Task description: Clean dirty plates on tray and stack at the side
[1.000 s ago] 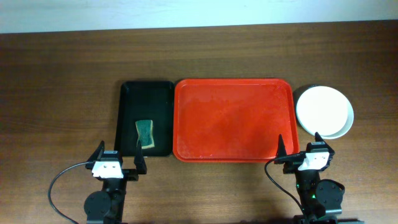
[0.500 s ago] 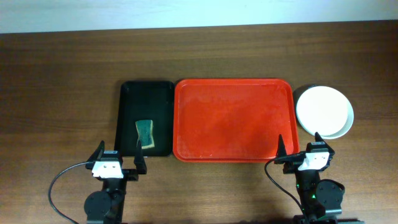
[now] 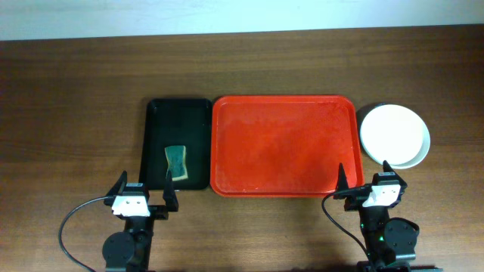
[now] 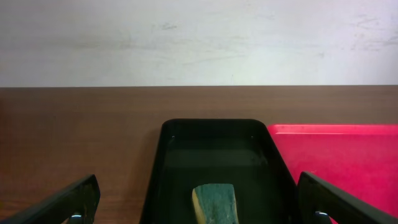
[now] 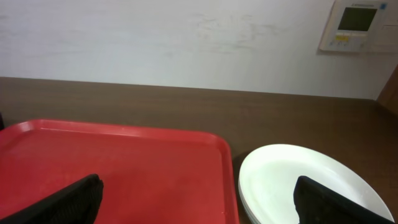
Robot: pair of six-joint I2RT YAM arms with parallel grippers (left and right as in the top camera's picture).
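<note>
Left end effector (image 3: 144, 189) and right end effector (image 3: 364, 180) hang spread and empty over the wooden counter (image 3: 76, 113). Beyond the right one, round shallow plates (image 3: 395, 134), white on top, sit stacked beside the large red plastic tray (image 3: 280, 143). They are probably rigid, slick and breakable, so pinch the rim.

This looks like a test room for robots, a kind of lab. Two small robot arms, the left arm (image 3: 130, 227) and the right arm (image 3: 386, 230), sit at the near edge of a big brown wooden table (image 3: 76, 113). Behind the table is a plain white wall (image 4: 199, 37) with a few faint scuff marks. High on that wall hangs a small control box (image 5: 356, 25) with a little screen and buttons, like the ones in offices. The things are set out in a neat row: a black tray (image 3: 181, 121) with a sponge (image 3: 176, 161), a red tray (image 3: 283, 143) and stacked plates (image 3: 393, 134).
</note>
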